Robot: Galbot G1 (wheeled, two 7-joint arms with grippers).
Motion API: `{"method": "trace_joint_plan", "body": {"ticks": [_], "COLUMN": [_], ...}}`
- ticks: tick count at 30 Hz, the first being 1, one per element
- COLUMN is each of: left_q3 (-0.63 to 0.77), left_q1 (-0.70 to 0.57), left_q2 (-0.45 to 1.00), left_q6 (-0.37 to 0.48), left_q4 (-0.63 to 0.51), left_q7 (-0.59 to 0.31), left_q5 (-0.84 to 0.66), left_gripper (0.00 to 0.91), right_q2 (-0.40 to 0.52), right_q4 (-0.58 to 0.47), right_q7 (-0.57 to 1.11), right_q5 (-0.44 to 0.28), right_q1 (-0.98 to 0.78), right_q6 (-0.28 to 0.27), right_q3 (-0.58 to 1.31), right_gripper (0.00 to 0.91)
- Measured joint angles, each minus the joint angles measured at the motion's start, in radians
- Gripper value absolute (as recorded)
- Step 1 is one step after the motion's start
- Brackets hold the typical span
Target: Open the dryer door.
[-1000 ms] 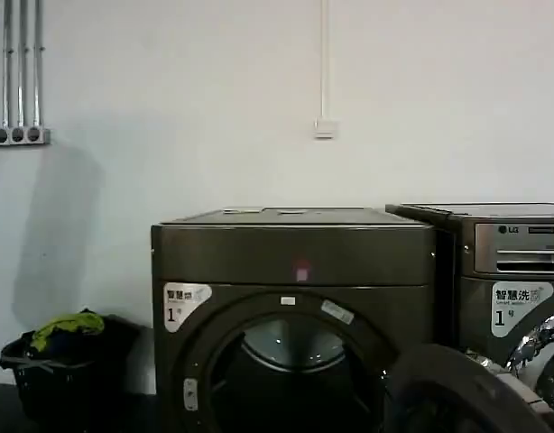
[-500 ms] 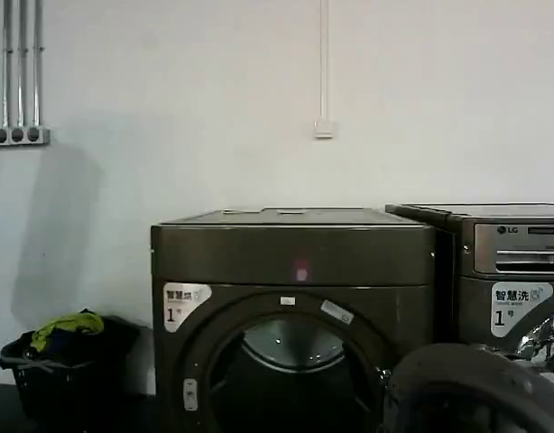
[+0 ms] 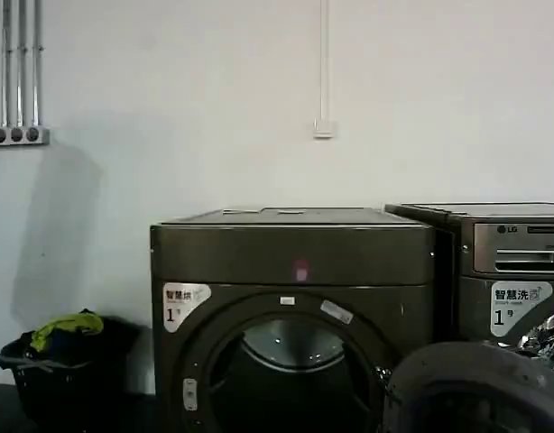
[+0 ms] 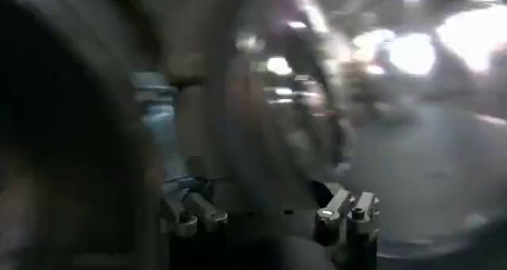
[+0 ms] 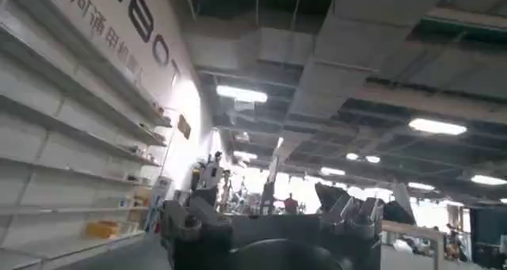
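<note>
With the dryer door (image 3: 471, 390) already swung wide off the dryer (image 3: 290, 253), opening looks done; left end effector (image 4: 269, 216) spread, right end effector (image 5: 273, 220) released. Next: retract.

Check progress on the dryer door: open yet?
Done: the dryer opening gapes, drum visible inside, and the dryer door is swung out to the right in the head view. In hand: the left tool sits close to blurred machine surfaces, open. The right tool points away at the ceiling. Left: apparently only pulling the arm back.
</note>
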Motion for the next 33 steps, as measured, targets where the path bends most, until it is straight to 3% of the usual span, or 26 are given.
{"method": "trace_joint_plan", "body": {"ticks": [10, 17, 24, 33], "left_q3": [-0.242, -0.370, -0.519, -0.720], "left_q1": [0.198, 0.358, 0.482, 0.583], "left_q2": [0.228, 0.331, 0.406, 0.502], "left_q6": [0.199, 0.404, 0.554, 0.727], "left_q4": [-0.286, -0.458, -0.594, -0.685], "left_q7": [-0.147, -0.299, -0.388, -0.535], "left_q5": [-0.076, -0.140, -0.265, -0.456], "left_gripper": [0.907, 0.907, 0.907, 0.907], "right_q2": [0.015, 0.029, 0.042, 0.033], "right_q4": [0.024, 0.029, 0.030, 0.037], "right_q7": [0.003, 0.000, -0.011, -0.014], "right_q5": [-0.053, -0.071, -0.081, -0.082], "right_q1": [0.016, 0.037, 0.040, 0.047], "right_q6": [-0.025, -0.041, -0.042, -0.044], "right_q3": [-0.004, 0.010, 0.006, 0.001], "right_gripper": [0.907, 0.907, 0.907, 0.907]}}
